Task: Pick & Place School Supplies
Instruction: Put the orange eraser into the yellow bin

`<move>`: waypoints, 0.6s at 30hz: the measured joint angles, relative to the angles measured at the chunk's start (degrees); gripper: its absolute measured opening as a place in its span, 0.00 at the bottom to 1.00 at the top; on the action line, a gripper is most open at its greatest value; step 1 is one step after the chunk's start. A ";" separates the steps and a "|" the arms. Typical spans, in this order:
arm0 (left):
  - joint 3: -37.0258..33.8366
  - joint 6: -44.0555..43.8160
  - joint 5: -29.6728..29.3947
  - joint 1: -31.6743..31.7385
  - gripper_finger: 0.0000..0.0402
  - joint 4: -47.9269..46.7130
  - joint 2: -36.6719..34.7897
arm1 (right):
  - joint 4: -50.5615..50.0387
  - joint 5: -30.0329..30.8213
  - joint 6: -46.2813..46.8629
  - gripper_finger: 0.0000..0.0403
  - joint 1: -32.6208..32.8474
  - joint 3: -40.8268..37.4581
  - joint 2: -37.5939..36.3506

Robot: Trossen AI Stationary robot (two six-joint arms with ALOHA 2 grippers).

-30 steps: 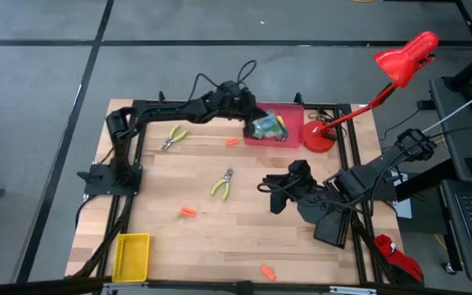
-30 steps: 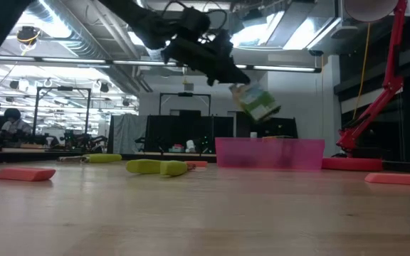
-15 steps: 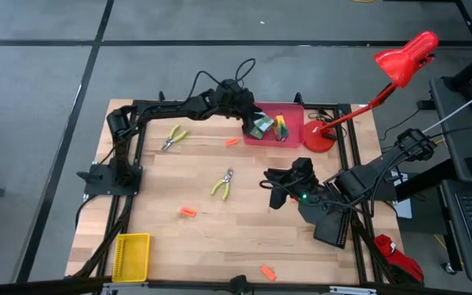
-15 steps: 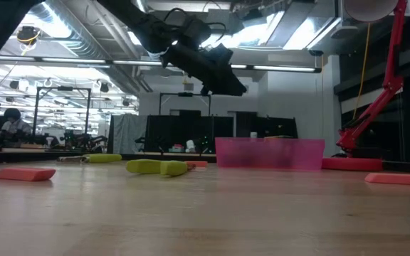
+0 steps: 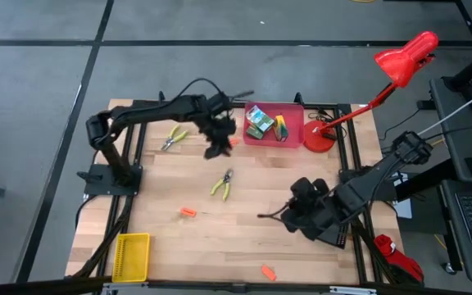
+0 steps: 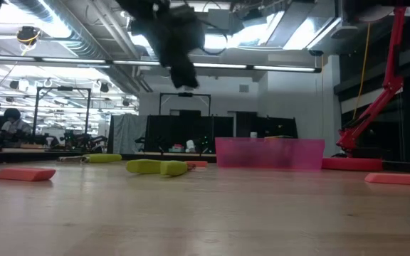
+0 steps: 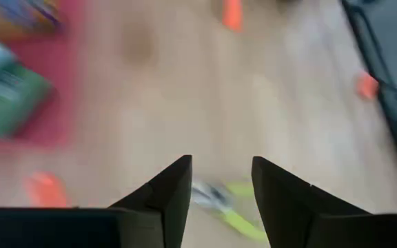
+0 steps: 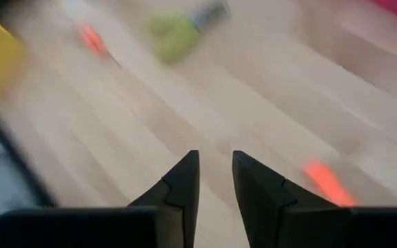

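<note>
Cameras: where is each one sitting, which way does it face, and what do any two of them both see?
High view: overhead, straight down; both arms, red bin.
Low view: table height, level across the table; one arm overhead.
Left wrist view: past left gripper, open, toward table.
Right wrist view: past right gripper, toward table.
Shared: high and low views both show the red bin and pliers.

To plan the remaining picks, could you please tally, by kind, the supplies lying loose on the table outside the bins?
Pliers: 2
Orange sticks: 3
Total: 5
</note>
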 joint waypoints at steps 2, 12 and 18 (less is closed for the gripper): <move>-0.10 0.14 0.14 -2.45 0.37 -5.86 -1.96 | -5.08 -4.74 -3.68 0.23 -0.30 0.00 1.54; -0.12 -5.61 -18.50 -21.12 0.37 -9.53 -14.20 | -15.19 -13.57 -16.91 0.23 -5.34 -0.04 6.85; -0.12 -14.05 -27.94 -29.99 0.37 -7.86 -21.40 | -6.12 -25.04 -24.33 0.24 -12.03 -7.17 7.03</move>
